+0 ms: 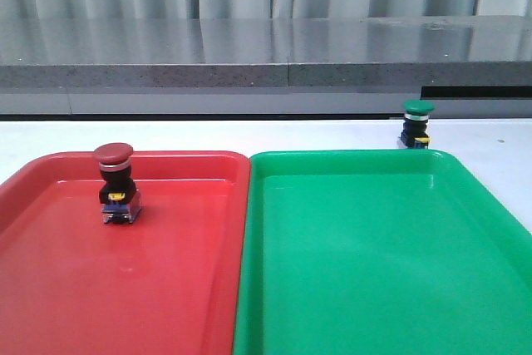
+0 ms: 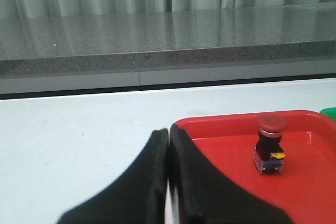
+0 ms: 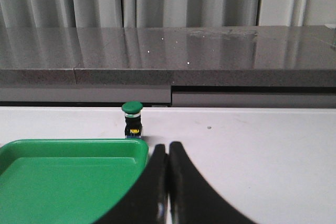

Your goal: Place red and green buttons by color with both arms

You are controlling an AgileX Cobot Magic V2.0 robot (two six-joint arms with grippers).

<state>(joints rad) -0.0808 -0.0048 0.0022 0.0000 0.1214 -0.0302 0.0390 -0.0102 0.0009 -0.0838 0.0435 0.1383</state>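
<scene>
The red button stands upright inside the red tray, near its far left; it also shows in the left wrist view. The green button stands on the white table just beyond the far right corner of the green tray; it also shows in the right wrist view. My left gripper is shut and empty, held back well short of the red tray's far left corner. My right gripper is shut and empty, held back well short of the green tray's far right corner. Neither arm shows in the front view.
The two trays lie side by side, red on the left, green on the right. A grey counter ledge with curtains behind runs along the back of the white table.
</scene>
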